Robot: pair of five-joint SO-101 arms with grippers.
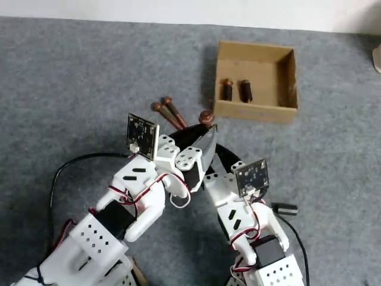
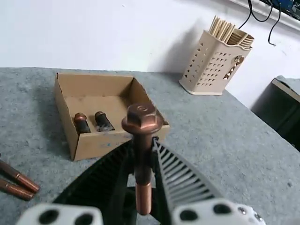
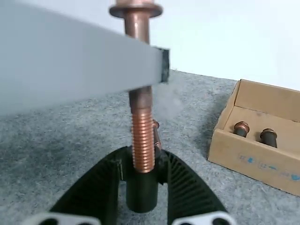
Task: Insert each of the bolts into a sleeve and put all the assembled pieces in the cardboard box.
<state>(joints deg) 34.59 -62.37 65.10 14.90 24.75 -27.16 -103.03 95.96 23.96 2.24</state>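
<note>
My left gripper is shut on a copper bolt, held upright with its hex head on top; from above, the head shows just past the gripper. My right gripper is shut on a dark sleeve, also upright. The bolt's threaded end sits at the sleeve's mouth, directly above it. The left gripper's finger crosses that view as a grey bar. The cardboard box lies just beyond, with two assembled pieces inside.
Two loose bolts lie on the grey felt left of the box. A loose dark sleeve rests beside the right arm. A beige utensil holder stands to the right of the box. A black cable runs at the left arm's side.
</note>
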